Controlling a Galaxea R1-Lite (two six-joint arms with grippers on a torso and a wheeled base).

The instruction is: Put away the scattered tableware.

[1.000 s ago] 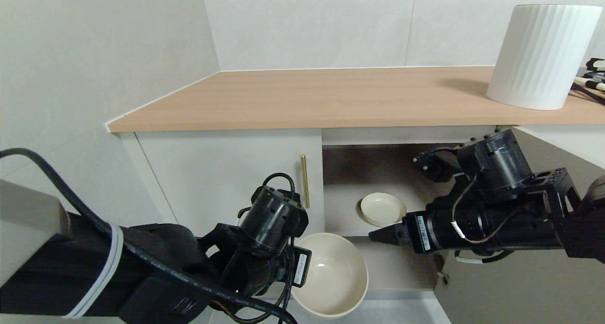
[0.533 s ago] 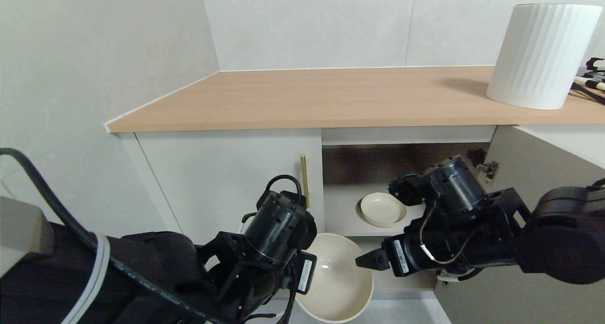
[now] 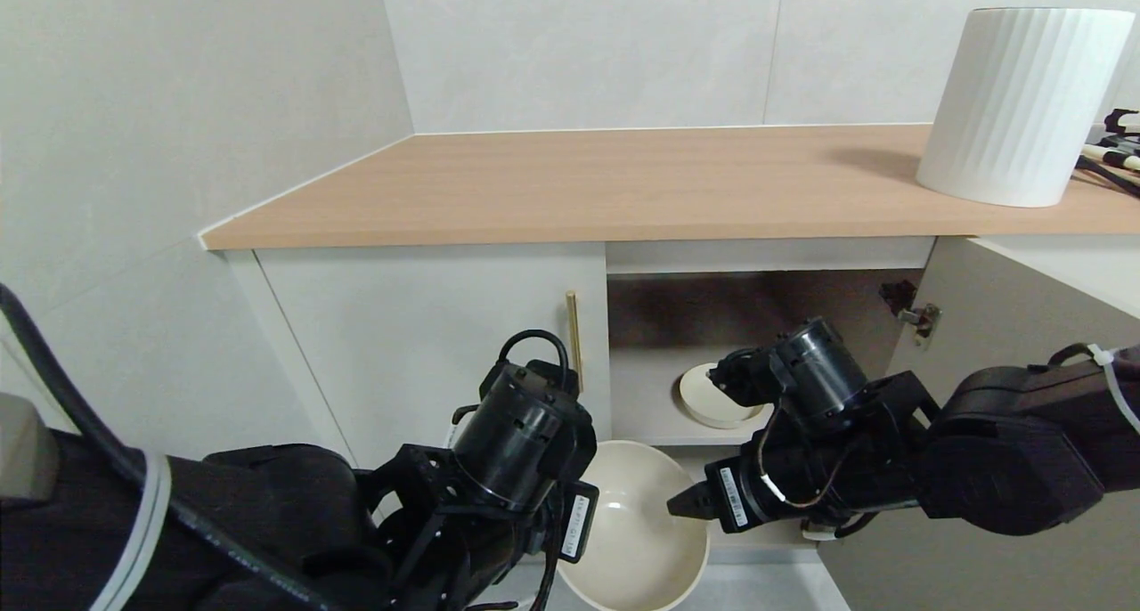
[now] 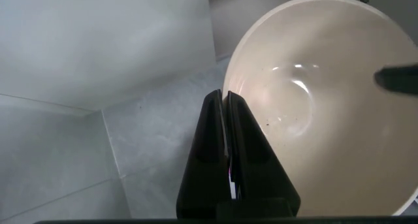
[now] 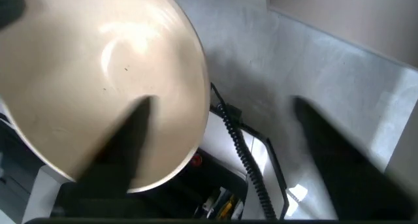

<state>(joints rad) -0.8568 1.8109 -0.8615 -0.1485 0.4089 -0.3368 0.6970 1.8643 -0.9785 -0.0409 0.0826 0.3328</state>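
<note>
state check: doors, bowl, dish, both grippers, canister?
Bowl: held at its rim, in front of the cabinet
Left gripper: shut on bowl
Right gripper: open, at the bowl's rim
Dish: lying on the shelf, right way up
Left door: shut
Right door: open
Canister: upright on the counter

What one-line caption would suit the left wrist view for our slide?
Left gripper shut on the rim of a cream bowl above a grey floor.
</note>
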